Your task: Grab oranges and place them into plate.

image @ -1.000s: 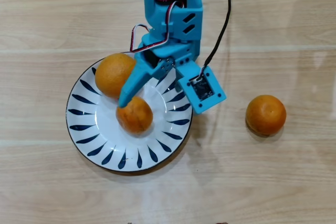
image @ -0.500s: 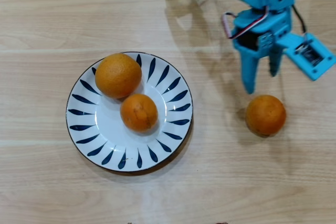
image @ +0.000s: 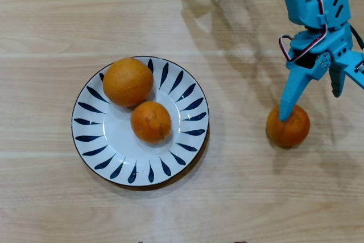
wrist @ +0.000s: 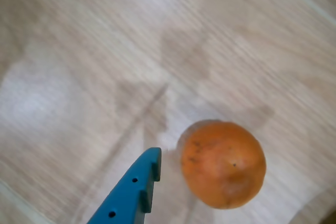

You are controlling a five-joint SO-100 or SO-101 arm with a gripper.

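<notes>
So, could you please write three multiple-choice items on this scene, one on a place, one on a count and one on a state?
1. Where is the lone orange in the overhead view?
A. on the plate
B. on the table, right of the plate
C. left of the plate

2. How many oranges lie on the plate?
A. one
B. two
C. three

3. The gripper is:
A. open, holding nothing
B. shut on an orange
C. out of view

Key: 1 B, it sits on bare wood to the right; 2 B, a larger and a smaller one sit there; 3 A, its fingers are spread above the lone orange.
</notes>
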